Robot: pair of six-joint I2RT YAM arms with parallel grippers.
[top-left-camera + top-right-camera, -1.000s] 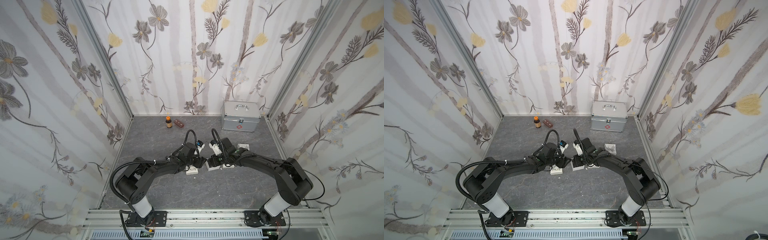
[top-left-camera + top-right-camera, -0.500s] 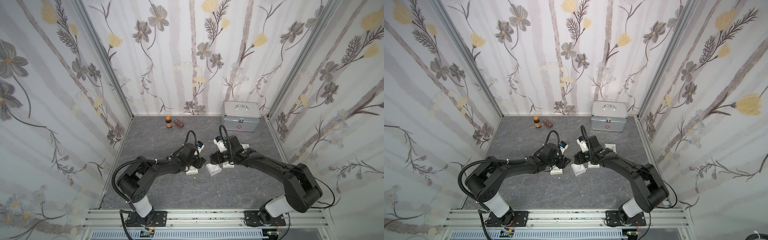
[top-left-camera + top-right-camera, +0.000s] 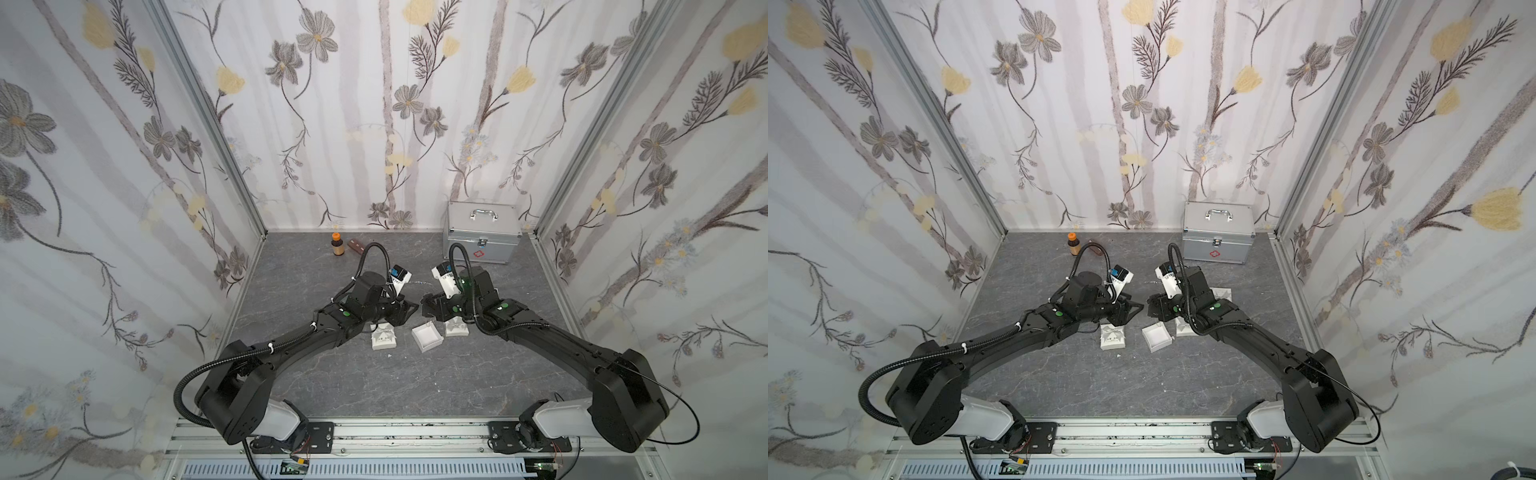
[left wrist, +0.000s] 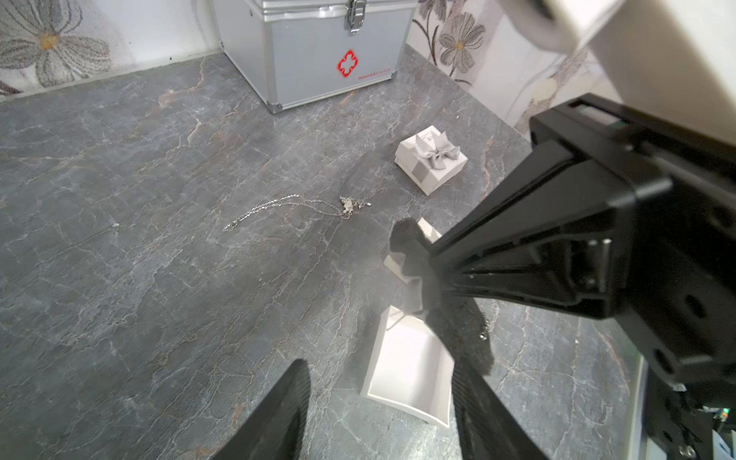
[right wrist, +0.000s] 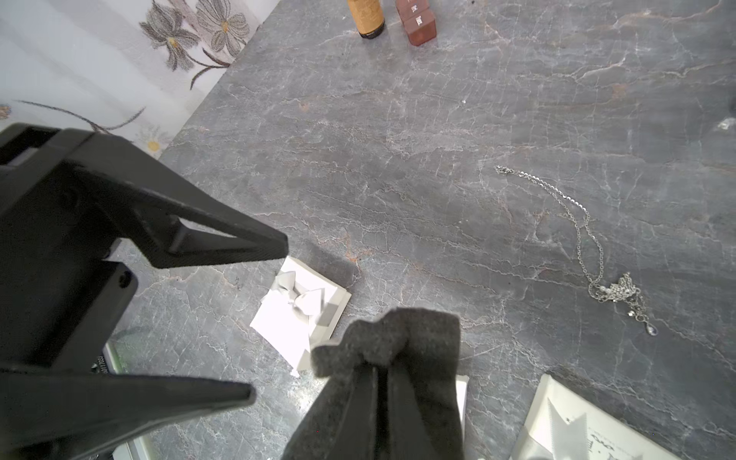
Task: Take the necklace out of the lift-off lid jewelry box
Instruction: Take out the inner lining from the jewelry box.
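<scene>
Left wrist view: we log necklace (image 4: 296, 199) loose on table (image 4: 159, 259), beyond both grippers' tips, long axis crosswise between arms, pendant end toward right arm. Left gripper (image 4: 378, 368) half-spread, empty; right gripper (image 5: 382, 374) clamped on foam insert (image 5: 398, 330).

I count two black robot arms (image 3: 291, 345) (image 3: 561, 345); three small white bow-topped boxes (image 3: 383, 337) (image 3: 456, 329) (image 4: 431, 159); one each of open white tray (image 3: 426, 337), dark foam pad (image 5: 386, 338), fine silvery chain (image 4: 348, 205), silver metal case (image 3: 484, 232), orange-capped amber bottle (image 3: 338, 245), reddish-brown block (image 3: 356, 246).
</scene>
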